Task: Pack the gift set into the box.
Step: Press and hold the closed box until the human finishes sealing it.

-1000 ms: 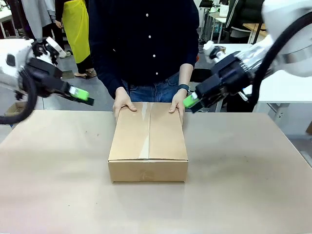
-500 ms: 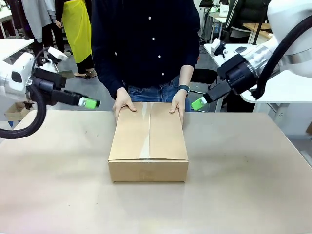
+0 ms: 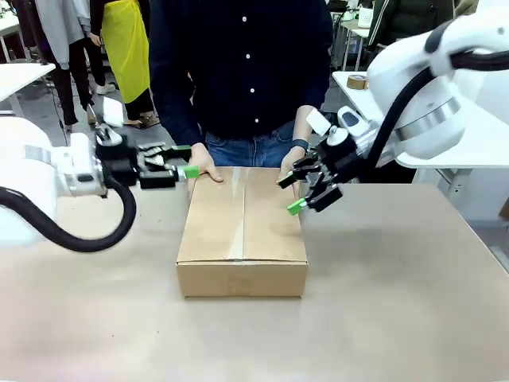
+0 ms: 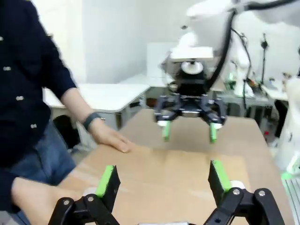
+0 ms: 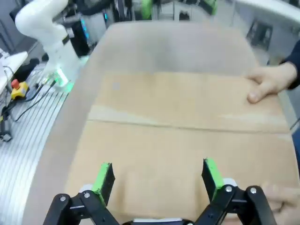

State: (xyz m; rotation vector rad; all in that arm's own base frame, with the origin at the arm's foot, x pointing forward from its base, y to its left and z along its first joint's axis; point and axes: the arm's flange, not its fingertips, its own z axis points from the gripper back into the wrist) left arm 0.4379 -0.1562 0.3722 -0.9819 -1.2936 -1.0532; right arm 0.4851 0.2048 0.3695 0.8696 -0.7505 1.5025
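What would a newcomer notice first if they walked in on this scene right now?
The closed cardboard box sits in the middle of the table. A person at the far side rests a hand on each far corner of it. The left gripper and the right gripper hover open at those same corners, one from each side, close to the hands.

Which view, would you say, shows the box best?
The front view: the whole box shows, flaps shut. The left wrist view catches part of its top, the right wrist view much of it.
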